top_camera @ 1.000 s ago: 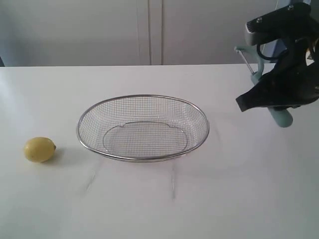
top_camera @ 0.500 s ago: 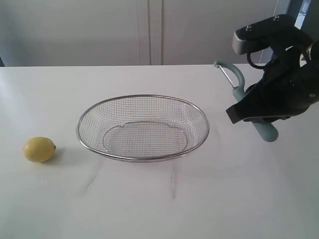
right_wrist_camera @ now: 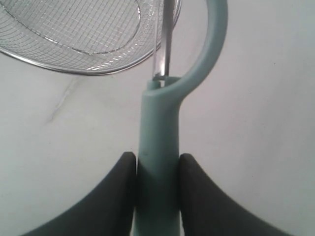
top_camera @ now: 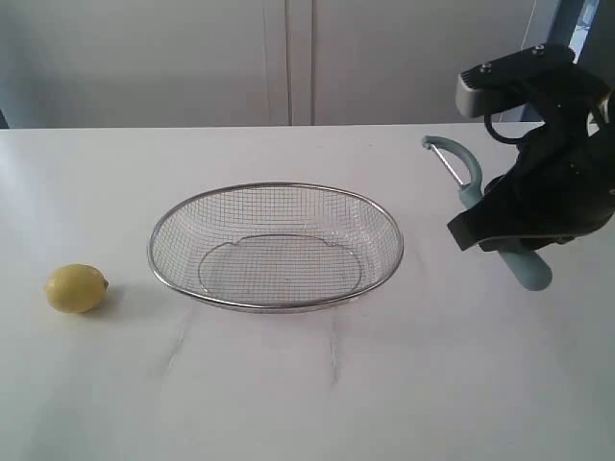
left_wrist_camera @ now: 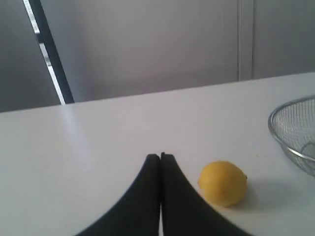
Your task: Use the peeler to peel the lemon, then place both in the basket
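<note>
Exterior view: on the table (top_camera: pixel 288 403), the basket (top_camera: pixel 279 307) sits empty at centre frame. At the right edge the right jaws grasp the peeler (top_camera: pixel 468 182), held aloft. The lemon (top_camera: pixel 76 288), lower left, looks unpeeled. The left jaws are clenched, empty. Peeling and basketing are not yet begun.

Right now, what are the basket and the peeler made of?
The basket looks like metal: shiny silver wire mesh with a thicker rim. The peeler has a pale teal handle, smooth and matte, probably plastic, and a thin glinting blade, likely metal.
</note>
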`<state>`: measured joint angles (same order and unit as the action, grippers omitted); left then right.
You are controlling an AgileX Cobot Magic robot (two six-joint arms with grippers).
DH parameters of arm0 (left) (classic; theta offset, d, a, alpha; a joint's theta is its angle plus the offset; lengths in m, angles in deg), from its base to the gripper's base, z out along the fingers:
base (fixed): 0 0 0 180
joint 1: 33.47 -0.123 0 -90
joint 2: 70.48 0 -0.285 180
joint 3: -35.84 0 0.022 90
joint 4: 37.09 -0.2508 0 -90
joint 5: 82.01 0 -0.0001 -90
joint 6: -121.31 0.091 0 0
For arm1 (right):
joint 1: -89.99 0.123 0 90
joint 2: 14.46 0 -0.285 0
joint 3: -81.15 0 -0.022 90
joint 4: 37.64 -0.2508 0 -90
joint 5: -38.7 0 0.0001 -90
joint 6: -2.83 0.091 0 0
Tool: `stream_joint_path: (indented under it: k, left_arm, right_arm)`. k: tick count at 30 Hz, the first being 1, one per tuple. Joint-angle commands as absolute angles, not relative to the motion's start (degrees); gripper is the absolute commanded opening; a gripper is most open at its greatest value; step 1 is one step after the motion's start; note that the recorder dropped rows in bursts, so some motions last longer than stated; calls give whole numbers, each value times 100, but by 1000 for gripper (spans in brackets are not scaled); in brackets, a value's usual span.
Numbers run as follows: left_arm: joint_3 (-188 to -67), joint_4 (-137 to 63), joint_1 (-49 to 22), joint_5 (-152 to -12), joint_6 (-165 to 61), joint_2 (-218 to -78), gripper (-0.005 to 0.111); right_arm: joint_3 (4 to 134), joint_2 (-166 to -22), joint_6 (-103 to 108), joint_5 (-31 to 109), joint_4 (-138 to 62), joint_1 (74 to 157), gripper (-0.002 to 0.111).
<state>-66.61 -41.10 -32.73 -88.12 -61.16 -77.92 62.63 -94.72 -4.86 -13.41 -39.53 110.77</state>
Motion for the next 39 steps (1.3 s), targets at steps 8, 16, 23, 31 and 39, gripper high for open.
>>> stream_joint_path:
  k: [8,16,23,31,39]
  left_arm:
    - [-6695,-4099,-3258,-9821,-7172,-7826,0]
    - [-6695,-4099,-3258,-10483,-8478,-7826,0]
    - [-6919,-3709,-3280,-10816,-8439,-7934,0]
    - [-8427,-3930,-3280,-10762,-6892,-9799,2]
    - [-9706,-4624,-3280,-10332,-6899,-11702,41]
  right_arm:
    - [6276,-9435,-2605,-1720,-5964,10223,0]
    - [6276,-9435,-3053,-1967,-6305,10199,0]
    - [6265,-9435,-3040,-1803,-6305,10199,0]
    - [6265,-9435,-3016,-1730,-6305,10199,0]
    - [6265,-9435,-3004,-1695,-6305,10199,0]
